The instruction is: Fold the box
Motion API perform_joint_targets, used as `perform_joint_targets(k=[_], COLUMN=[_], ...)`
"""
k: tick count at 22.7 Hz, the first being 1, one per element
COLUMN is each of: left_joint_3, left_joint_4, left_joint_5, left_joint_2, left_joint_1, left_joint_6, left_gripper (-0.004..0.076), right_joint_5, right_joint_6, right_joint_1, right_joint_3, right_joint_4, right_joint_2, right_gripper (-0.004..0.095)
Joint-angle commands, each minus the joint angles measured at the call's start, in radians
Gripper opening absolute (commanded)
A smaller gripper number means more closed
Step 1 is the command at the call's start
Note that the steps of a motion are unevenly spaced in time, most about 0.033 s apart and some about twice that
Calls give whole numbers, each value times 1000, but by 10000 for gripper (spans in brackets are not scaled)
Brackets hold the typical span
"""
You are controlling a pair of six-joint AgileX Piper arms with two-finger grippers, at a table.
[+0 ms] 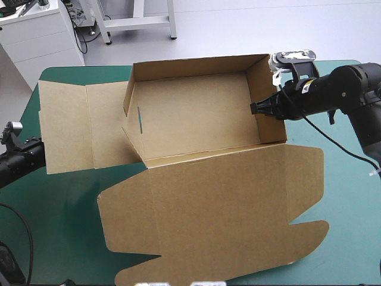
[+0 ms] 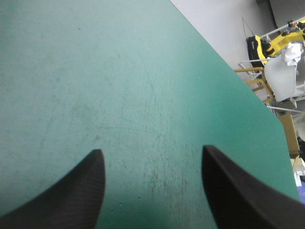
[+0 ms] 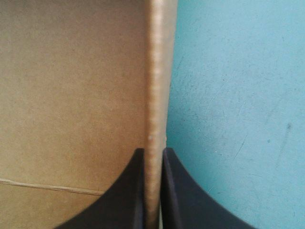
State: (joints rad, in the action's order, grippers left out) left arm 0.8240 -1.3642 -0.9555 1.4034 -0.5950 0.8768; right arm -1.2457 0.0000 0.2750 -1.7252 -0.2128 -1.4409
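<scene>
Nearest the high camera, the lid (image 1: 220, 208) of the brown box (image 1: 196, 116) lay flat on the teal-green cover (image 1: 351, 226), its rounded flaps toward the table's near edge. Behind it the box stood as an open tray with its far wall and right wall (image 1: 266, 101) raised, while a long side panel (image 1: 77, 128) stuck out above the cover toward the table's left edge. The right gripper (image 3: 153, 151) was pinched on the upper edge of that right wall. Its black fingers (image 3: 131, 191) were all but together, one inside the tray and one outside, with only the board between them. The rest of the tray lay ahead of this gripper and to its left. The left gripper (image 2: 151, 150) hung over bare cover near the table's left edge with its fingers spread wide, holding and touching nothing. It was well apart from the tray with its fingers under the raised panel's outer edge.
</scene>
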Motion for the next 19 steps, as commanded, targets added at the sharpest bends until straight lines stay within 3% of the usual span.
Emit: perform_joint_targets(k=[1, 12, 19], left_joint_3=[23, 44, 148], left_joint_4=[-22, 45, 4], left_joint_5=[-41, -21, -169], left_joint_2=[-28, -28, -28], left_joint_1=[38, 282, 423], left_joint_6=[-11, -13, -6], left_gripper=[540, 512, 509], right_joint_5=[-1, 1, 9], right_joint_6=[0, -10, 12], right_joint_1=[-2, -2, -2], right_joint_3=[-30, -30, -30], right_joint_4=[-32, 2, 101], right_joint_2=[35, 7, -43], right_gripper=[-8, -8, -8])
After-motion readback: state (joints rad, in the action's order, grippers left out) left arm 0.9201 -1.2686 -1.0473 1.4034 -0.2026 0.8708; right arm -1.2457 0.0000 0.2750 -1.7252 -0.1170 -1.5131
